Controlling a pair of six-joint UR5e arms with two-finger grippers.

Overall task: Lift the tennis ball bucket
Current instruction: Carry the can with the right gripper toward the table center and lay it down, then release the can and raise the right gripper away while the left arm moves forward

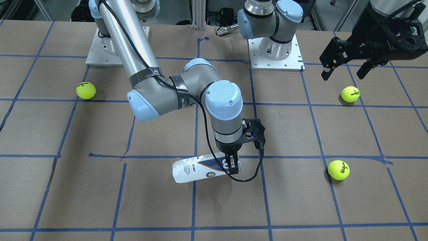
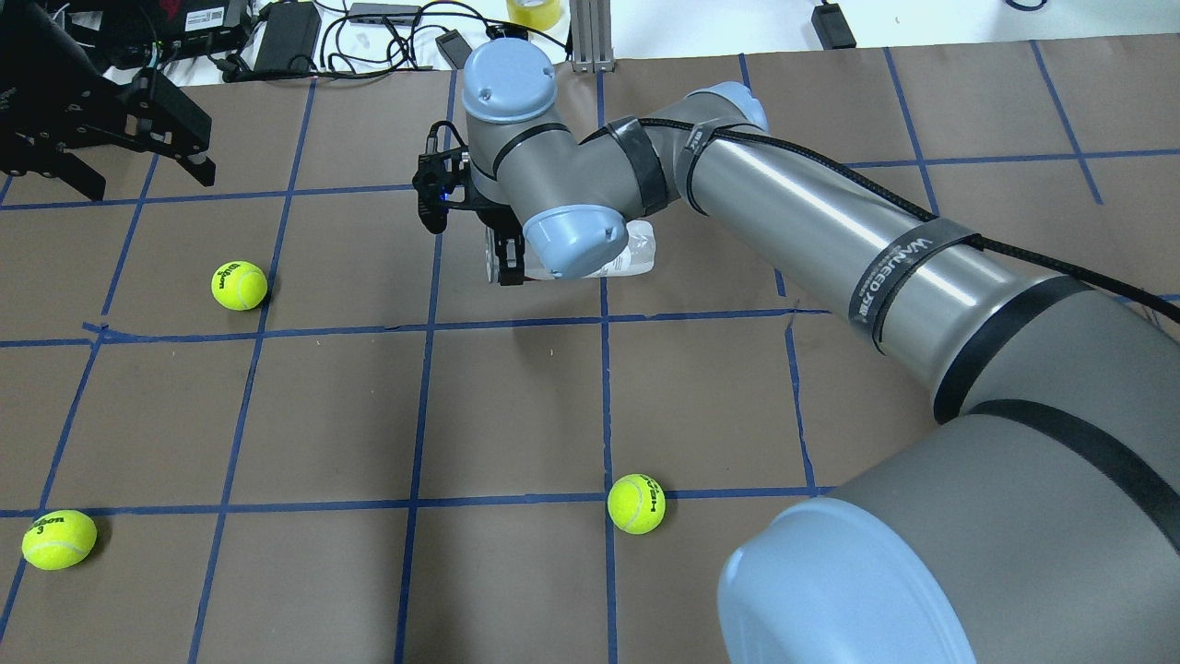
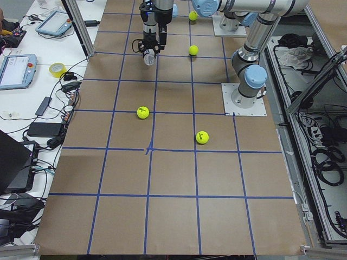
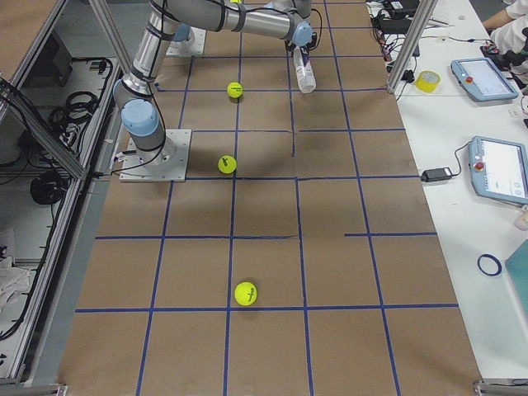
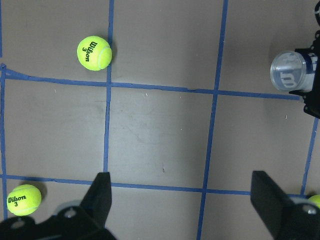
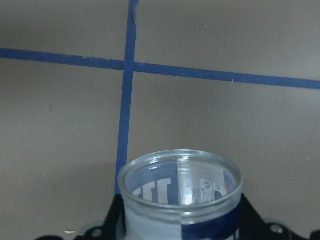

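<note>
The slim clear plastic tennis ball bucket (image 1: 190, 170), white-and-navy label, is clamped near one end by the right gripper (image 1: 234, 165), with the jaws still wide open against its sides. The bucket is held roughly horizontal and slightly tilted, its free end pointing toward the robot's right. The bucket is clear of the brown paper-covered table (image 1: 301, 201) with its blue tape grid. In the right wrist view the bucket's clear round rim is seen end-on with black gripper parts on either side.

The left gripper (image 1: 347, 72) is held well apart from the bucket on the robot's left, raised above the table. Its fingers (image 5: 100, 195) are spread wide with nothing between them.

Three yellow-green felt tennis balls are noted, none touching the bucket:
- The first ball (image 1: 338, 169) is well off to the bucket's robot-left side, about level with it.
- The second ball (image 1: 350, 94) is further to that side and nearer the robot bases than the bucket.
- The third ball (image 1: 86, 90) is on the bucket's robot-right side, also nearer the bases.
</note>
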